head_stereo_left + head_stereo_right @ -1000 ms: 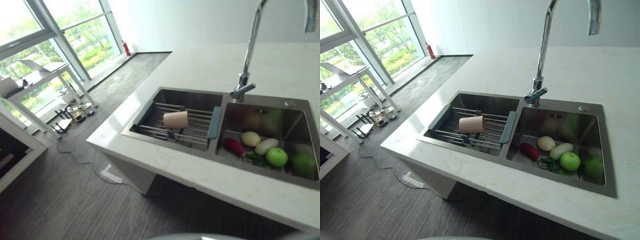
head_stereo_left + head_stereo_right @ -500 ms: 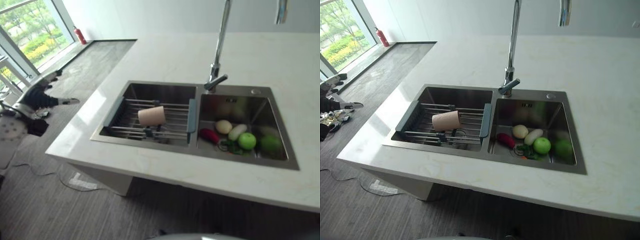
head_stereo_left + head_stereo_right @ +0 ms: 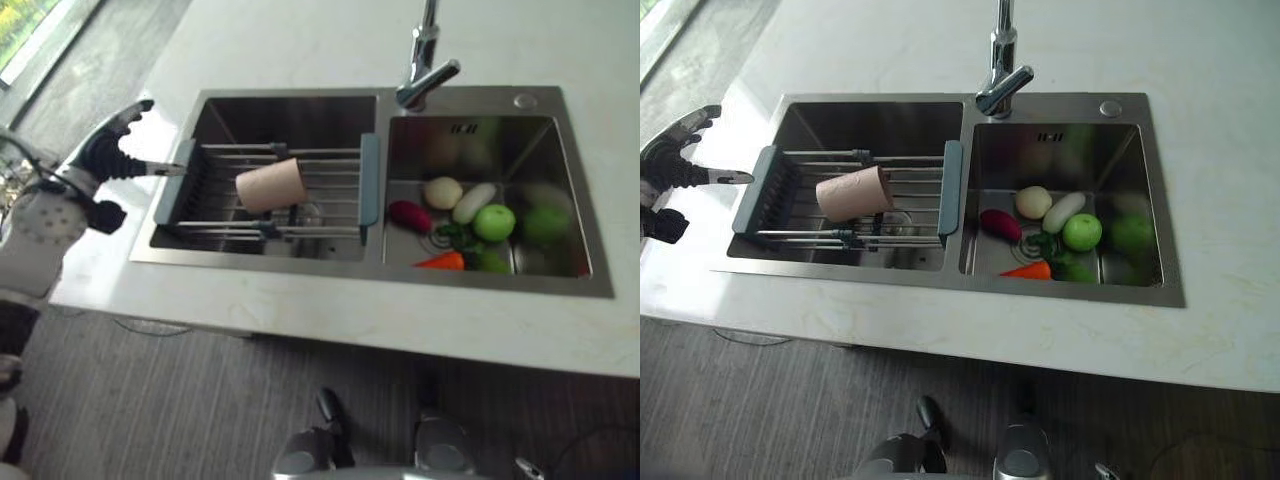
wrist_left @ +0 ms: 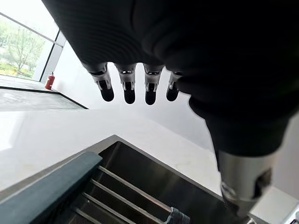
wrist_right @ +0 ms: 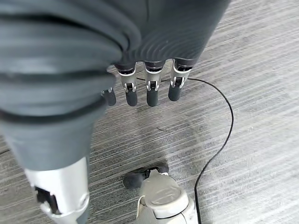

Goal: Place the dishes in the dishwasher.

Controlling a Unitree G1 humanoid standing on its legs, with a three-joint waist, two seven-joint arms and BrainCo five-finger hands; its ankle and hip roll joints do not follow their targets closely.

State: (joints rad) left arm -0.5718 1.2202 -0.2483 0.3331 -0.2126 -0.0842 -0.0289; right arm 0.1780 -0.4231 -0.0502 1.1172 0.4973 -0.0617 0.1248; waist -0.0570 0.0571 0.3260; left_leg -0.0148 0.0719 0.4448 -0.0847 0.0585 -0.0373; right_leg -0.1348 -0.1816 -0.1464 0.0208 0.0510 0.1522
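While the pink cup [image 3: 268, 185] is lying on its side across the wire rack [image 3: 330, 215] in the left basin of the sink [image 3: 300, 262], nothing is looking done yet: no dish is lifted, no dishwasher is showing, so by my reading the whole job is still lying ahead. Over at the rack's far-left end the left hand [image 3: 125, 140] is hovering above the white bench [image 3: 300, 310], its fingers [image 4: 127, 86] hanging relaxed and apart, holding nothing, with the rack's blue-grey end rail just below them in the wrist view. The right hand [image 5: 140, 74] is hanging low over the grey floor [image 5: 252, 140], fingers loose and empty as well.

In the right basin the vegetables are sitting untouched: a green apple [image 3: 494, 221], a pale round one [image 3: 442, 192], a red piece [image 3: 408, 215] and a carrot [image 3: 440, 262], with the tap [image 3: 425, 75] standing between the basins.

Against the frames from a moment ago, the head is now tipping down much more steeply, so the sink is seen nearly from above and the windows are almost gone from sight; that is the camera shifting, not the things. What truly is new is the left hand coming in close beside the rack, where half a second back it was still out over the floor. Cup and vegetables are keeping their places
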